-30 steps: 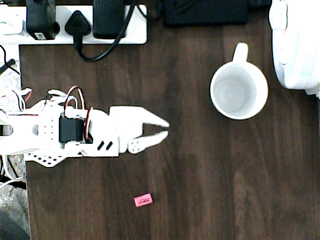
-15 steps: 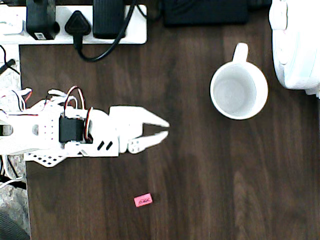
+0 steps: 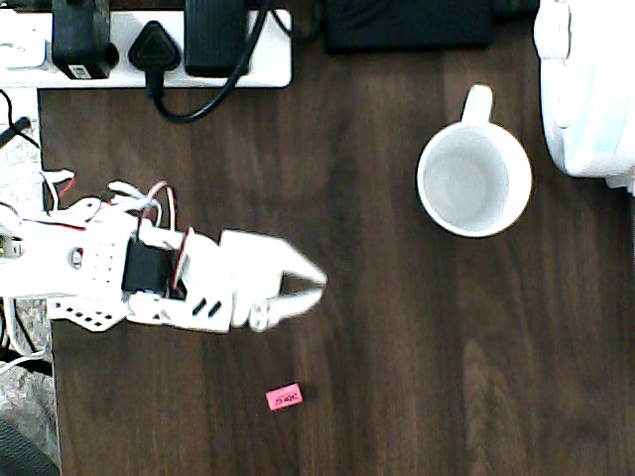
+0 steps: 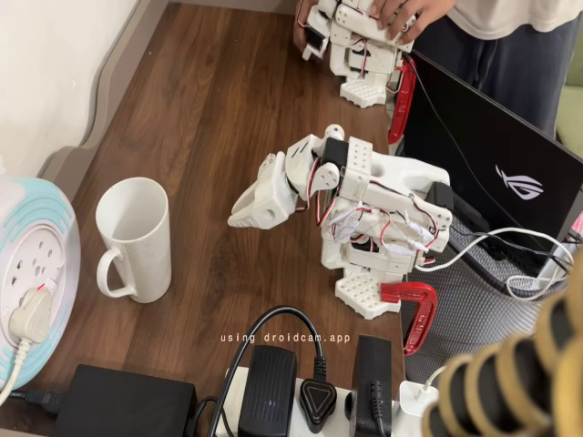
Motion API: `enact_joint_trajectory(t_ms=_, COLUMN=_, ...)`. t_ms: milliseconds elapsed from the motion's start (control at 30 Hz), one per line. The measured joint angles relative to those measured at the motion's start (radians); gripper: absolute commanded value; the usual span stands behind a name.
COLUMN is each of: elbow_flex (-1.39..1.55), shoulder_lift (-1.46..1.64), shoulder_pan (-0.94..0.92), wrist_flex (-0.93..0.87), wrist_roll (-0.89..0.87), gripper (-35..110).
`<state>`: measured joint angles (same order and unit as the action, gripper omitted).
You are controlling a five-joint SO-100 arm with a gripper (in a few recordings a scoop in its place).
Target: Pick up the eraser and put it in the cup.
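Tool (image 3: 316, 285) released, fingertips slightly apart, nothing grasped, above bench (image 3: 397, 377). Eraser (image 3: 284, 398) flat on bench, near tool. Mug (image 3: 474, 178) upright, well right in overhead view.

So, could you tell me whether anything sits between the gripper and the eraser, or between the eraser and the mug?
Nothing visible does. In the overhead view the gripper hangs above bare dark wood, with the pink eraser lying below it in the picture. From the eraser to the white mug at upper right there is only bare tabletop.
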<state>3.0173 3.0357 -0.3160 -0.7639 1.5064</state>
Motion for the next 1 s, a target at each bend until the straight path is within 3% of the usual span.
enact_joint_trajectory(t_ms=400, elbow_flex=-0.382, shoulder_lift=-0.69, shoulder_pan=-0.328, wrist_flex=0.189, wrist_roll=0.0, gripper=16)
enact_joint_trajectory(t_ms=600, elbow_flex=-0.411, shoulder_lift=-0.775, shoulder_pan=-0.411, wrist_flex=0.199, wrist_roll=0.0, gripper=20)
enact_joint_trajectory(t_ms=1000, elbow_flex=-0.416, shoulder_lift=-0.813, shoulder_pan=-0.391, wrist_flex=0.121, wrist_roll=0.0, gripper=27)
